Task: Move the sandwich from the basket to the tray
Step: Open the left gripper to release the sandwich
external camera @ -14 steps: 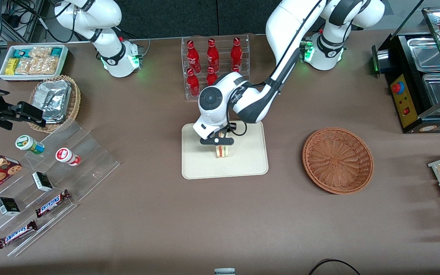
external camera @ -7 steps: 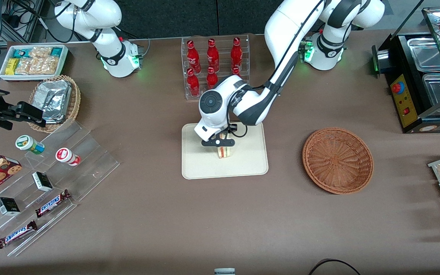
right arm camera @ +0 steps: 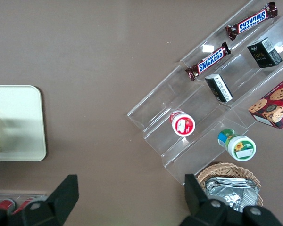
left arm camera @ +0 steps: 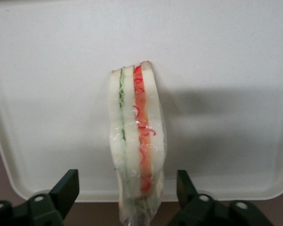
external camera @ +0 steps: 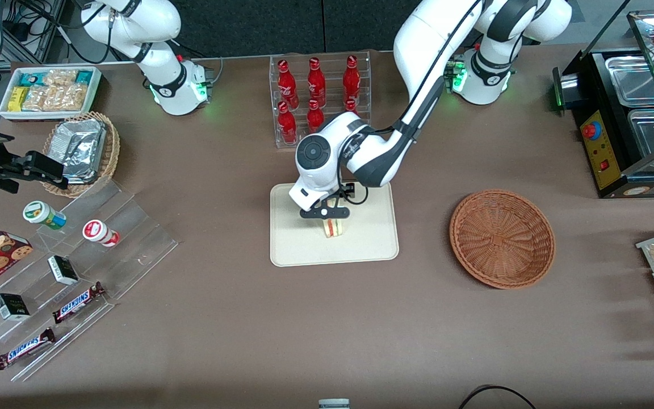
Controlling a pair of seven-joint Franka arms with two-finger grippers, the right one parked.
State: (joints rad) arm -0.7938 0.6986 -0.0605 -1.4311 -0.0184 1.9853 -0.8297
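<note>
Front view: pincer [external camera: 325, 213] spread apart over sandwich [external camera: 332, 226] on tray [external camera: 293, 250] (Snickers [external camera: 79, 301] bars nearby).

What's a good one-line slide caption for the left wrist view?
Open pincer straddles the wrapped sandwich standing on edge on the cream tray.

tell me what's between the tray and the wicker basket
Only bare brown table between the tray and the basket, per the front view; the open claw straddles the sandwich.
</note>
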